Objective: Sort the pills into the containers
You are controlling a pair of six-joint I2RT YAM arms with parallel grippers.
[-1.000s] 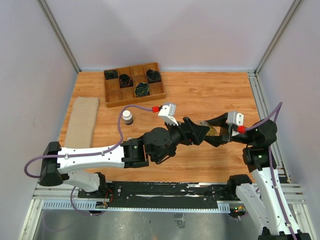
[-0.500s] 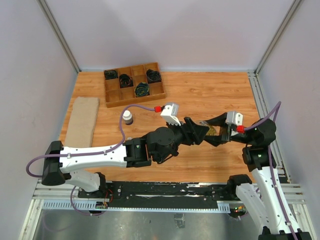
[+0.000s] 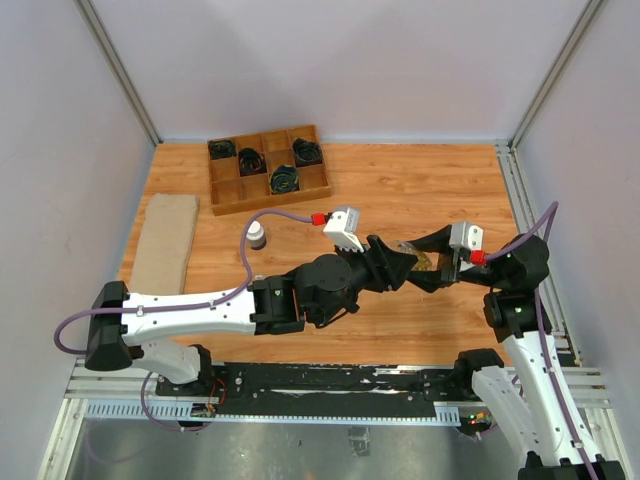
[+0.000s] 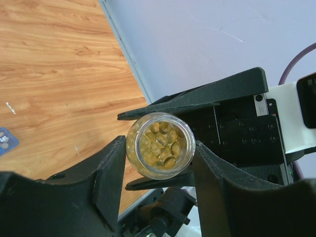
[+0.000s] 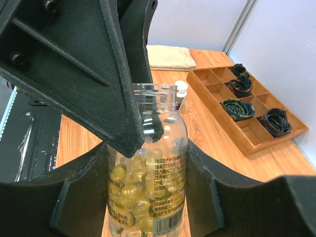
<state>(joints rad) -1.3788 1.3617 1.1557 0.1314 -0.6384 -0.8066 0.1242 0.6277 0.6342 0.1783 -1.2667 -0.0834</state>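
Amber pills (image 4: 160,145) between left pincer (image 4: 159,150) jaws

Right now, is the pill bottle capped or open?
Open. The left wrist view looks straight into the bare mouth of the pill bottle onto yellow pills; the right wrist view shows no cap either.

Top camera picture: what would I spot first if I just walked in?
The left gripper and right gripper face each other nose to nose at the right middle of the table, both around one clear bottle packed with yellow pills. The right one clamps its sides; the left one's fingers flank its open mouth. At the far left sits a wooden tray of black coils.
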